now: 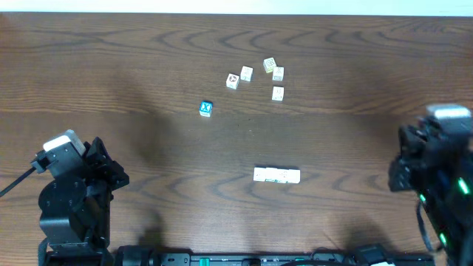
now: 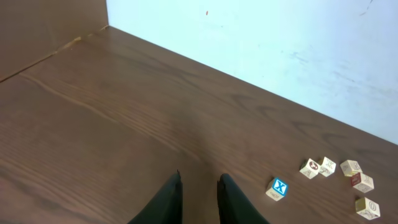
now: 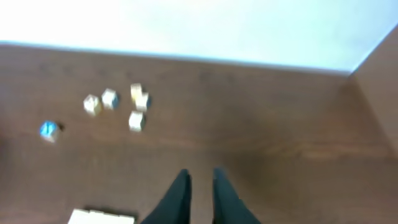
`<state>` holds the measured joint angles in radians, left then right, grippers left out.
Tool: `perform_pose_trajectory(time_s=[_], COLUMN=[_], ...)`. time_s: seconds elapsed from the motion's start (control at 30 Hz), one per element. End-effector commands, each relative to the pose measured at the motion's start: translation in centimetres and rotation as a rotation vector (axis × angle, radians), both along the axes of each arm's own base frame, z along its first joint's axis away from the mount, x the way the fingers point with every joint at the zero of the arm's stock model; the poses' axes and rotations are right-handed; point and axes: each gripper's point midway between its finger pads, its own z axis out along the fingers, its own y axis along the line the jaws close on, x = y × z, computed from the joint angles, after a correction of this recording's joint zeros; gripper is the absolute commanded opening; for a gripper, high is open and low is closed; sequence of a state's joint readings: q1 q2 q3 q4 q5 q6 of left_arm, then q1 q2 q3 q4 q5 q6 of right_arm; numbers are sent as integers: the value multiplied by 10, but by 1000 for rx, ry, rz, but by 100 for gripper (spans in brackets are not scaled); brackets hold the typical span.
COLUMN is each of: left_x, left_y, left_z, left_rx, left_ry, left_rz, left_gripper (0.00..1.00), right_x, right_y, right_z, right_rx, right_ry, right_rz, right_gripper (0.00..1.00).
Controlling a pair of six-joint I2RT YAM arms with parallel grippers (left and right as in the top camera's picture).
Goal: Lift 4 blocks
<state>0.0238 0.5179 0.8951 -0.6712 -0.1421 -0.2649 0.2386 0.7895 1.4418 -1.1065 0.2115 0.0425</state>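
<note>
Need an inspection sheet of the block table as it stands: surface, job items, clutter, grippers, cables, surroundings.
Surface: brown wood-grain table; no spills seen.
Job's things: four cream blocks, loose in a cluster at far centre, all resting on the table, none lifted.
Clutter: red-marked cube at the cluster's left; blue cube apart from it, nearer the arms; pale row of blocks lying end to end at near centre, count unclear.
Grippers: left gripper and right gripper both narrowly open, empty, well short of the blocks.
Cables: black cable runs from the left arm off the left edge.
Surroundings: pale wall behind the far edge; brown side panel.
</note>
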Motion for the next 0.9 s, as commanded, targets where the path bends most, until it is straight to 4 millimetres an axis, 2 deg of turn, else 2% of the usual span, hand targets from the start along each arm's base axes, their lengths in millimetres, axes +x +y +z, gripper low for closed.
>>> perform_pose_trajectory(time_s=[0.0, 0.17, 0.27, 0.3, 0.37, 0.57, 0.77, 0.87], left_x=[-1, -2, -2, -2, -2, -2, -1, -2], left_y=[3, 3, 3, 3, 3, 5, 5, 5], left_z=[-2, -3, -3, -3, -3, -2, -1, -3], left_rx=[6, 7, 7, 7, 7, 11, 11, 11], left_ry=[1, 5, 5, 5, 5, 2, -4, 5], left_rz=[20, 20, 20, 21, 21, 31, 30, 30], left_gripper=[21, 21, 21, 21, 21, 21, 21, 21], right_x=[-22, -26, -22, -18, -12, -6, -34, -38], right_y=[-32, -53, -52, -51, -49, -44, -51, -62], right_z=[53, 110, 149, 163, 170, 155, 121, 97], right_rx=[-30, 13, 18, -16, -52, -72, -61, -32], right_ry=[-184, -401, -553, -600, -625, -601, -627, -600], right_rz=[-144, -279, -279, -272, -266, -245, -241, -309], right_gripper=[17, 23, 27, 24, 23, 24, 23, 22])
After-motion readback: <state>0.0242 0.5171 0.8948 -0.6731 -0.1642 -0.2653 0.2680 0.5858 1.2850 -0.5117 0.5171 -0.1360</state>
